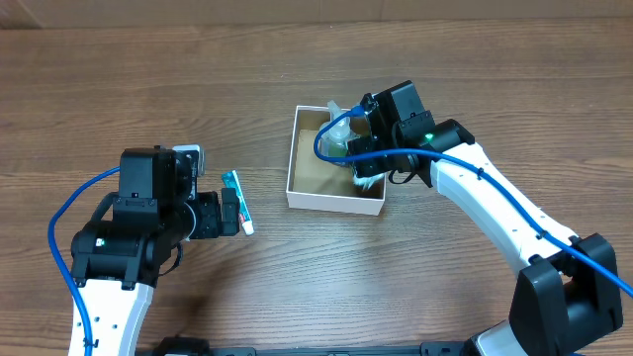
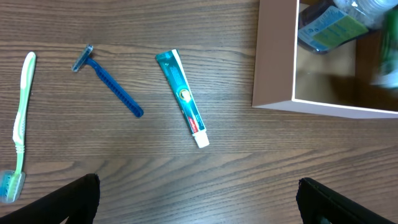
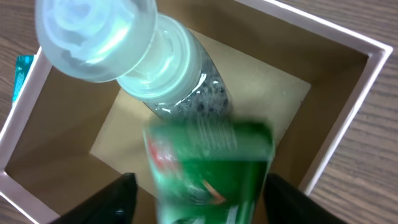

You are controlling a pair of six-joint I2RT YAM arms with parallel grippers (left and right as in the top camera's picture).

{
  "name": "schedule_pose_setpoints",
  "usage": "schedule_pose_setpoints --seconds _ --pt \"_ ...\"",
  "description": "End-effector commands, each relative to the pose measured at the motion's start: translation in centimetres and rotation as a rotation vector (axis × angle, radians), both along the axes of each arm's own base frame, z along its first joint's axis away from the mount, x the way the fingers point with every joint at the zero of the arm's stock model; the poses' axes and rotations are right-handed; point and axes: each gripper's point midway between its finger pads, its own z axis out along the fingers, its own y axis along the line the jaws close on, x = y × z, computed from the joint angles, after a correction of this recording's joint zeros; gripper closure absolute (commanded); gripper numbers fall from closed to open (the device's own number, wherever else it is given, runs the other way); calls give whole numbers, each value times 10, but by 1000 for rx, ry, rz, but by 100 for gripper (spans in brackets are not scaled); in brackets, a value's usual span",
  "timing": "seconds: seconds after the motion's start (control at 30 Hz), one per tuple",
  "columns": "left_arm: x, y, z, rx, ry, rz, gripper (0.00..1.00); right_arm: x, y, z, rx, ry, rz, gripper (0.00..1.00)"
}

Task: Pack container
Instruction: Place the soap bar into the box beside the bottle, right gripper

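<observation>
Right wrist: bottle [image 3: 163,68] inside container [image 3: 339,93]

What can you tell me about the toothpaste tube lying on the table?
The toothpaste tube is slim and teal and looks like soft plastic. It has a yellowish mark near its middle, a red band, and a white cap closed on one end. It lies flat and slanted on the wooden table, with the cap end lowest in the left wrist view. It sits between the blue razor and the white-walled box and touches neither. Nothing is holding it.
</observation>
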Motion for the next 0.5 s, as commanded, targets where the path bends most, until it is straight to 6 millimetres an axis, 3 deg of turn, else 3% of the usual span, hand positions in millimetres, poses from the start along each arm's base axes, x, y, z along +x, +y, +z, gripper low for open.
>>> schedule_pose_setpoints --seconds 0.0,0.1,0.17,0.3,0.37,0.47 --pt "2 -2 13 -26 -38 8 0 9 3 22 20 -58 -5 29" --pt "2 -2 13 -26 -38 7 0 12 -6 42 -4 -109 -30 29" --pt "2 -2 13 -26 -38 8 0 13 -21 64 -49 -161 -92 30" --pt "7 -2 15 -28 -59 8 0 13 -88 121 -111 -302 -456 30" --pt "12 -3 19 -31 -86 7 0 3 -128 156 -59 -368 -625 30" --pt "19 -3 22 -36 -106 13 0 -17 -180 187 -7 -417 -788 27"
